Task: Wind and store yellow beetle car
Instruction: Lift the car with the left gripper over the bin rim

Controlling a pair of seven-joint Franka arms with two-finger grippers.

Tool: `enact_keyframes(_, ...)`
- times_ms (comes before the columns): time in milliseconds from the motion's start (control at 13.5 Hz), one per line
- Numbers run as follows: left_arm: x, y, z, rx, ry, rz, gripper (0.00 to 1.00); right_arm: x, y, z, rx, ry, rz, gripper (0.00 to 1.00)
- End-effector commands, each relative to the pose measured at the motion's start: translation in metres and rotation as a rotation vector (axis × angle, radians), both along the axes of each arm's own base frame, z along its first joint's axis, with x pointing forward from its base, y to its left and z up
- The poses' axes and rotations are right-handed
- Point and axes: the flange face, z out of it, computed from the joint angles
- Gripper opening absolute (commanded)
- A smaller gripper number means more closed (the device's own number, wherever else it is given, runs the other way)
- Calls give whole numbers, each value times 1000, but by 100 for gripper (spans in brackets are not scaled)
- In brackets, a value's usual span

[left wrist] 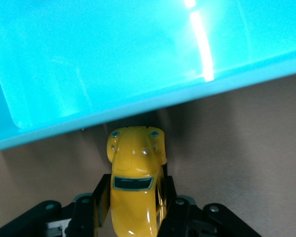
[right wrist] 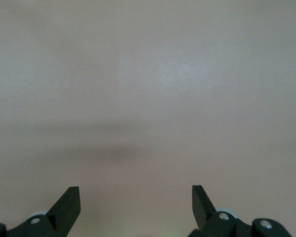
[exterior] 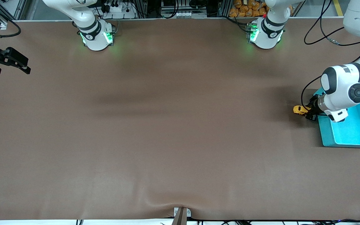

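Table [exterior: 167, 125]: brown — one smooth mat covered it.
Bin [exterior: 359, 132]: turquoise — it sat on the table at the left arm's end.

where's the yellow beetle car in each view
Front view: the yellow beetle car is at the left arm's end of the table, in the left gripper, beside the turquoise bin.
Left wrist view: low centre, between the fingers, bin wall above.
Right wrist view: not in it.
Shared landmark: the turquoise bin.
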Motion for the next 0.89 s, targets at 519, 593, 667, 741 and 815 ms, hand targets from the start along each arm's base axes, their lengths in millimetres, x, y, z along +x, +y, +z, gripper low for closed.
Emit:
enact_keyframes(519,31,-48,140,51,45,-273,10,-3,0,-2,-11,-30,-4,100)
enact_keyframes(593,29,-41,146,41,57,-346,9,-2,1,-2,-13,-30,1,100)
enact_keyframes(667,27,-29,150,29,62,-416,7,-2,2,-2,-13,-31,2,100)
enact_keyframes(741,26,-8,153,18,65,-475,4,-2,2,-2,-13,-31,5,100)
enact_keyframes(815,24,14,157,7,65,-533,0,-4,-2,-1,-13,-31,16,100)
